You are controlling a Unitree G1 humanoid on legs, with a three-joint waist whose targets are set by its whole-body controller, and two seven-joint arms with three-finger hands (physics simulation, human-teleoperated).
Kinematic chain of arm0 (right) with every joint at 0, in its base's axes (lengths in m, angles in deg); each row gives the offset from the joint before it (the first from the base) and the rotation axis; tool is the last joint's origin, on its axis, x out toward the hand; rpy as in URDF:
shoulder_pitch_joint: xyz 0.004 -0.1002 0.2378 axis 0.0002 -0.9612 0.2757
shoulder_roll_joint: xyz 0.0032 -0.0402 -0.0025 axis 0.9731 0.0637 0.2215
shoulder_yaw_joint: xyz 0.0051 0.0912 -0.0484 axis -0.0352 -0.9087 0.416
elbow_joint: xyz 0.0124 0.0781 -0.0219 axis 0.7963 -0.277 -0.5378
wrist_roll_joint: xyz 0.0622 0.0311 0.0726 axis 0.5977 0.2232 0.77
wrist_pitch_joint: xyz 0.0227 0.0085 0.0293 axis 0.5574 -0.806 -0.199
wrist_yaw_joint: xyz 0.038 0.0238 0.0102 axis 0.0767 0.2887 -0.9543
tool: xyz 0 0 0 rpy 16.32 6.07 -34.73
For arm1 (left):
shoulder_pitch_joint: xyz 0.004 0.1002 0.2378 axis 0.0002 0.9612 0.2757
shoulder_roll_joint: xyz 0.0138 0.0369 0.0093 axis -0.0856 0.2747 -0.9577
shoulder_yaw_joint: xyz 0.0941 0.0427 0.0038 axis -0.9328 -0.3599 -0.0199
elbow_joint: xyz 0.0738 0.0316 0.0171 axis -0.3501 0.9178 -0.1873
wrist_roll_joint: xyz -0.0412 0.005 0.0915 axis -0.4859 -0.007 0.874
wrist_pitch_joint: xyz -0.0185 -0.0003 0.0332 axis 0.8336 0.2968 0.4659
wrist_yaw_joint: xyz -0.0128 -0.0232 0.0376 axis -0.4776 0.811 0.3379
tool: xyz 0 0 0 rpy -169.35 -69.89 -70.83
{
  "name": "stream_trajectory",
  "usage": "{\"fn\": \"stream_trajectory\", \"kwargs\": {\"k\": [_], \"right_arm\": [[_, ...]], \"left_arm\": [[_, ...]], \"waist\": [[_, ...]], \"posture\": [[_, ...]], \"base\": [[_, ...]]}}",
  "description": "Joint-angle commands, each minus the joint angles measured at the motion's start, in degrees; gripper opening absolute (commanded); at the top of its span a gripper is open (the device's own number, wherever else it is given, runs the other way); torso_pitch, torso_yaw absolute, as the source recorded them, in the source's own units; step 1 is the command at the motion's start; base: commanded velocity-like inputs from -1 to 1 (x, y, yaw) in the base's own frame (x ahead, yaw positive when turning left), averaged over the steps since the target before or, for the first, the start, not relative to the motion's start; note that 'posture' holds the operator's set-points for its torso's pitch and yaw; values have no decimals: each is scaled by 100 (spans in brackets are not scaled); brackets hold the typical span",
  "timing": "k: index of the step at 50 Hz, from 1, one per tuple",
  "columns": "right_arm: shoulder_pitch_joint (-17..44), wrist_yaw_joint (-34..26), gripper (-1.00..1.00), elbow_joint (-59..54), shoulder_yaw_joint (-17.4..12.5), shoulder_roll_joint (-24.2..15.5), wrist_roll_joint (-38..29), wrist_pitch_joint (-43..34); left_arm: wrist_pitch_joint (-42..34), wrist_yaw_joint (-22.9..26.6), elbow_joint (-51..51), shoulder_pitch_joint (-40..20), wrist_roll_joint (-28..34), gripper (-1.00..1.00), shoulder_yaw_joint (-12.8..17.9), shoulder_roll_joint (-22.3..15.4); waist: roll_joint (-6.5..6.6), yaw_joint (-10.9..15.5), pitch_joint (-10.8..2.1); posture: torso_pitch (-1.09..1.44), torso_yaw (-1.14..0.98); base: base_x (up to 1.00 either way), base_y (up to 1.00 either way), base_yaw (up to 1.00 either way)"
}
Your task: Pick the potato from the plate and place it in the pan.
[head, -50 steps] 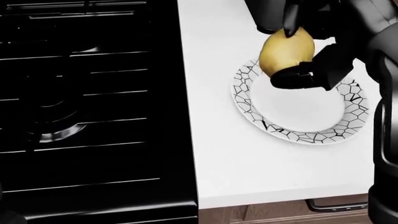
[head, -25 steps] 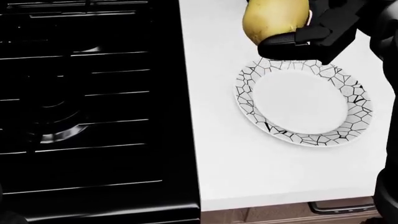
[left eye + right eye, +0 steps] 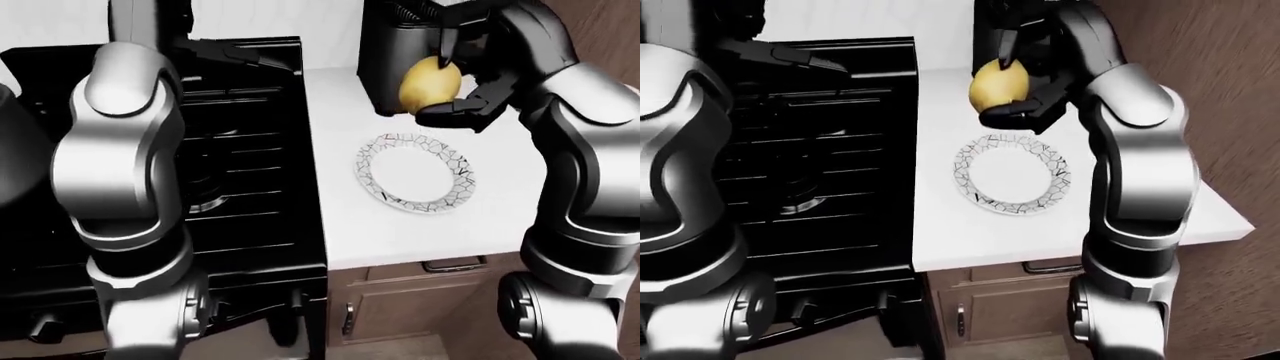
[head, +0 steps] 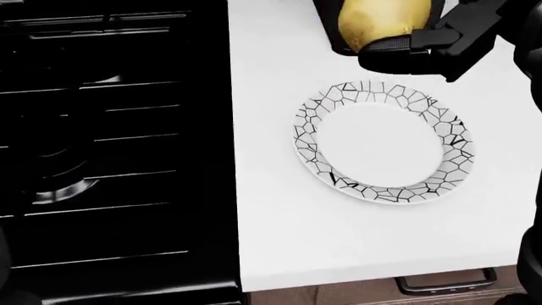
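A yellow potato (image 3: 430, 81) is held above the white counter, over the top edge of the plate. My right hand (image 3: 445, 86) is shut on it, dark fingers above and below; the head view shows it at the top edge (image 4: 381, 22). The white plate (image 4: 381, 190) with a black cracked-line rim lies empty on the counter. I cannot make out the pan against the black stove (image 4: 110, 146). My left arm (image 3: 120, 150) rises at the left. A dark shape (image 3: 240, 52) beyond its forearm may be its hand.
A black container (image 3: 385, 67) stands on the counter behind the potato. The stove fills the left of the head view, with a burner (image 4: 59, 190). The counter's edge and a cabinet handle (image 4: 445, 279) lie at the bottom right.
My right hand lifted the potato off the plate and up toward the top of the head view. The whole picture then shifted slightly left, so the camera moved.
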Motion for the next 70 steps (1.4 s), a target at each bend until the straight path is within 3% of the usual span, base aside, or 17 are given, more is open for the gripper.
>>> {"fn": "stream_trajectory", "kwargs": {"k": [1, 10, 14, 15, 19, 24, 31, 38, 49, 53, 55, 56, 57, 64, 66, 69, 70], "right_arm": [[215, 3, -100, 238, 5, -23, 56, 195], [198, -3, -100, 215, -3, -34, 77, 248], [200, 3, -100, 237, 9, -31, 74, 247], [208, 7, -100, 229, 10, -24, 75, 242], [217, 10, -100, 231, -3, -25, 84, 241], [219, 9, -100, 241, -14, -37, 104, 249], [206, 24, -100, 242, 0, -43, 100, 282], [191, -2, -100, 244, 25, -52, 77, 351], [166, -88, -100, 277, 52, -27, -28, 392], [156, -106, -100, 277, 55, -14, -56, 412], [149, -115, -100, 280, 58, -10, -68, 422], [148, -116, -100, 263, 60, -6, -76, 441], [148, -124, -100, 266, 63, -4, -83, 445], [162, -145, -100, 270, 49, 12, -113, 439], [163, -139, -100, 270, 40, 20, -111, 436], [183, -124, -100, 272, 15, 34, -82, 419], [192, -110, -100, 267, -3, 44, -59, 420]], "left_arm": [[160, -83, -180, -191, 102, 100, 156, -100], [212, -83, -144, -179, 107, 100, 150, -92], [192, -80, -170, -178, 111, 100, 148, -91], [196, -80, -165, -178, 112, 100, 147, -89], [184, -76, -171, -184, 118, 100, 146, -89], [180, -69, -180, -183, 122, 100, 145, -89], [169, -63, -190, -181, 130, 100, 140, -86], [191, -65, -163, -185, 138, 100, 138, -76], [194, -58, -158, -186, 144, 100, 139, -76], [183, -57, -180, -178, 149, 100, 135, -67], [185, -57, -181, -179, 150, 100, 134, -67], [186, -57, -176, -180, 152, 100, 131, -65], [166, -58, -190, -190, 154, 100, 129, -64], [152, -51, -201, -194, 164, 100, 127, -61], [156, -50, -199, -193, 167, 100, 125, -60], [178, -46, -181, -189, 168, 100, 130, -60], [156, -46, -195, -198, 170, 100, 127, -60]], "waist": [[-22, 72, -202], [242, 215, -157], [762, 149, 27], [592, 203, 167], [582, 88, -35], [397, 97, 74], [-119, 204, 197], [258, 117, 87], [118, 166, -144], [422, 110, -28], [893, 98, -138], [594, 94, -49], [680, 74, -39], [-115, 78, 25], [-84, 75, 152], [320, 24, 78], [246, 25, 83]], "posture": [[0, 0], [0, 0], [0, 0], [0, 0], [0, 0], [0, 0], [0, 0], [0, 0], [0, 0], [0, 0], [0, 0], [0, 0], [0, 0], [0, 0], [0, 0], [0, 0], [0, 0]], "base": [[-46, 0, 0], [-46, 0, 0], [-16, 0, 0], [0, 0, 0], [0, 0, 0], [0, 0, 0], [0, 0, 0], [0, 0, 0], [0, 15, 0], [0, 24, 0], [0, 25, 0], [0, 27, 0], [0, 39, 0], [0, 50, 0], [0, 23, 0], [0, 0, 0], [0, 0, 0]]}}
